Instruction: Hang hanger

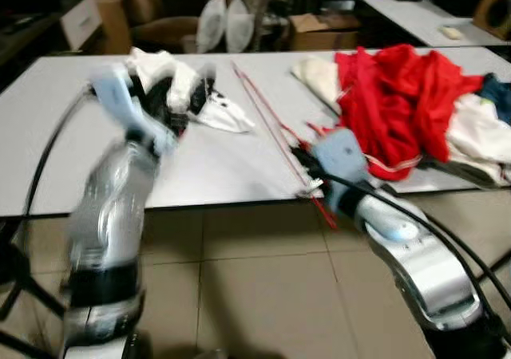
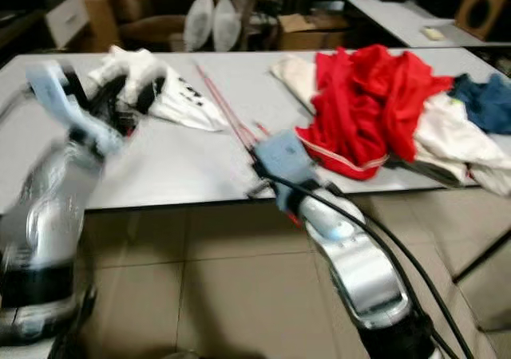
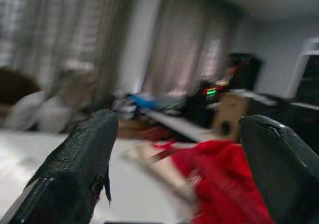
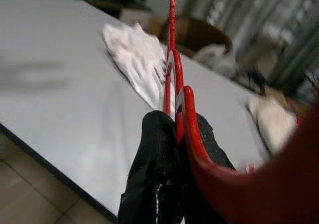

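A thin red hanger (image 1: 271, 120) is held slantwise in the air above the white table (image 1: 223, 167), its near end towards me. My right gripper (image 1: 305, 166) is at that near end and is shut on the hanger (image 4: 172, 45); in the right wrist view the black fingers (image 4: 154, 154) pinch the red rod. My left arm is raised and blurred on the left, with the left gripper (image 1: 168, 102) by a white and black garment (image 1: 219, 112). In the left wrist view the left gripper (image 3: 179, 174) is open with nothing between its fingers.
A heap of red (image 1: 399, 104), white and blue clothes covers the table's right side. A brown chair (image 1: 168, 8) and white bags stand behind the table, and a second table (image 1: 415, 12) is at the back right. Tiled floor lies below the front edge.
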Controlling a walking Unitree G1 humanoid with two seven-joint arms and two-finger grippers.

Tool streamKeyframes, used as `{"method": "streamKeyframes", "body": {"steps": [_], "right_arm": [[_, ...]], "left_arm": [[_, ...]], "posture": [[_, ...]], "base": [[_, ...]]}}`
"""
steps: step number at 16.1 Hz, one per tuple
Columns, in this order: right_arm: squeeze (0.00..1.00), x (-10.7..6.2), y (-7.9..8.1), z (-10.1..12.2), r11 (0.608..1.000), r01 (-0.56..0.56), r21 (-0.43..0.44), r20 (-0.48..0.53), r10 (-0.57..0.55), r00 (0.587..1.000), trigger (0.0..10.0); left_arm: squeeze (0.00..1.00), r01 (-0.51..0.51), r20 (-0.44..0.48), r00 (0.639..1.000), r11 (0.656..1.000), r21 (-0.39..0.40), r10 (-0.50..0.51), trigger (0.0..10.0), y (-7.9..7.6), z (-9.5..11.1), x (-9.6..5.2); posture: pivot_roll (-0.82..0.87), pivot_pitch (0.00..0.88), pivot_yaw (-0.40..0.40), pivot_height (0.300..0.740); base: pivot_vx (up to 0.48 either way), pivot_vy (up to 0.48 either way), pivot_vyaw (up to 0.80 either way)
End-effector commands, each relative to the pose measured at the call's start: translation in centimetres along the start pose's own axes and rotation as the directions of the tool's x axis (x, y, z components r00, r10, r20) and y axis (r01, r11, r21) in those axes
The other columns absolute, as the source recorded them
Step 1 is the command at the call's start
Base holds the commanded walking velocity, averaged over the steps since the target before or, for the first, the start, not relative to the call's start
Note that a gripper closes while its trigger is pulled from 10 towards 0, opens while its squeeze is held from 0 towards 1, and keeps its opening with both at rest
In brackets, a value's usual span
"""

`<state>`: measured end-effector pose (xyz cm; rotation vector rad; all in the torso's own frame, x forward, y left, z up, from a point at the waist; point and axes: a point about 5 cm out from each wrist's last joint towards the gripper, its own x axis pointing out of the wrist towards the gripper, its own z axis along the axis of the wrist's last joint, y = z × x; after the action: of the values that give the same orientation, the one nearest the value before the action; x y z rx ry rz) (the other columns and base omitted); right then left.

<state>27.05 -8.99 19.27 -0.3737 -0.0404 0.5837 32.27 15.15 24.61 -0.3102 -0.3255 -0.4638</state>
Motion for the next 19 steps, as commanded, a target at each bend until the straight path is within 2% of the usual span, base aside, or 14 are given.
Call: {"method": "streamKeyframes", "body": {"steps": [1, 2, 4, 6, 8, 9, 11, 13, 16, 19], "right_arm": [[0.0, 0.2, 0.6, 0.8, 0.999, -0.044, -0.017, 0.038, 0.044, 0.998, 10.0], [0.0, 0.5, 1.2, 1.3, 0.995, -0.094, -0.039, 0.06, 0.097, 0.994, 10.0], [0.0, 0.8, 1.7, 1.7, 0.988, -0.139, -0.066, 0.077, 0.144, 0.987, 10.0], [0.0, 1.2, 2.0, 2.7, 0.981, -0.169, -0.092, 0.117, 0.179, 0.977, 10.0], [0.0, 1.4, 1.9, 3.1, 0.982, -0.166, -0.087, 0.136, 0.176, 0.975, 10.0], [0.0, 1.4, 2.0, 3.1, 0.982, -0.167, -0.087, 0.138, 0.178, 0.974, 10.0], [0.0, 1.4, 2.1, 3.0, 0.982, -0.169, -0.089, 0.137, 0.181, 0.974, 10.0], [0.0, 1.3, 1.9, 2.7, 0.982, -0.165, -0.095, 0.12, 0.176, 0.977, 10.0], [0.0, 1.4, 1.8, 2.0, 0.982, -0.165, -0.092, 0.086, 0.173, 0.981, 10.0], [0.0, 1.5, 1.7, 1.0, 0.987, -0.161, -0.031, 0.067, 0.162, 0.984, 10.0]], "left_arm": [[0.0, 0.042, -0.037, 0.998, 0.999, -0.005, -0.042, 10.0, -0.4, -1.0, 0.3], [0.0, 0.097, -0.044, 0.994, 0.995, 0.018, -0.096, 10.0, -1.2, -1.1, 1.2], [0.0, 0.109, -0.048, 0.993, 0.994, 0.025, -0.108, 10.0, -1.5, -1.2, 1.9], [0.0, 0.122, -0.158, 0.983, 0.98, 0.159, -0.096, 10.0, -0.9, -2.7, 2.0], [0.0, 0.043, -0.163, 0.987, 0.983, 0.177, -0.014, 10.0, 0.5, -2.7, 1.9], [0.0, 0.037, -0.16, 0.987, 0.982, 0.183, -0.007, 10.0, 0.9, -2.5, 1.9], [0.0, 0.036, -0.146, 0.989, 0.984, 0.176, -0.011, 10.0, 1.0, -2.3, 1.9], [0.0, 0.059, -0.054, 0.997, 0.993, 0.104, -0.054, 10.0, 0.7, -0.9, 2.0], [0.0, 0.073, 0.015, 0.997, 0.995, 0.063, -0.075, 10.0, 0.7, 0.3, 2.1], [0.0, -0.047, 0.018, 0.999, 0.995, 0.088, 0.046, 10.0, 2.9, 0.9, 1.7]], "posture": [[-0.08, 0.0, 0.024, 0.74], [-0.07, 0.0, 0.016, 0.74], [-0.07, 0.0, 0.012, 0.74], [-0.06, 0.0, 0.016, 0.74], [-0.05, 0.0, 0.014, 0.74], [-0.06, 0.0, 0.017, 0.74], [-0.06, 0.0, 0.02, 0.74], [-0.06, 0.0, 0.016, 0.74], [-0.05, 0.0, 0.008, 0.74], [-0.04, 0.0, -0.008, 0.74]], "base": [[0.0, 0.0, 0.0], [0.0, 0.0, 0.0], [0.0, 0.0, 0.0], [0.0, 0.0, 0.0], [0.0, 0.0, 0.0], [0.0, 0.0, 0.0], [0.0, 0.0, 0.0], [0.0, 0.0, 0.0], [0.0, 0.0, 0.0], [0.0, 0.0, 0.0]]}}
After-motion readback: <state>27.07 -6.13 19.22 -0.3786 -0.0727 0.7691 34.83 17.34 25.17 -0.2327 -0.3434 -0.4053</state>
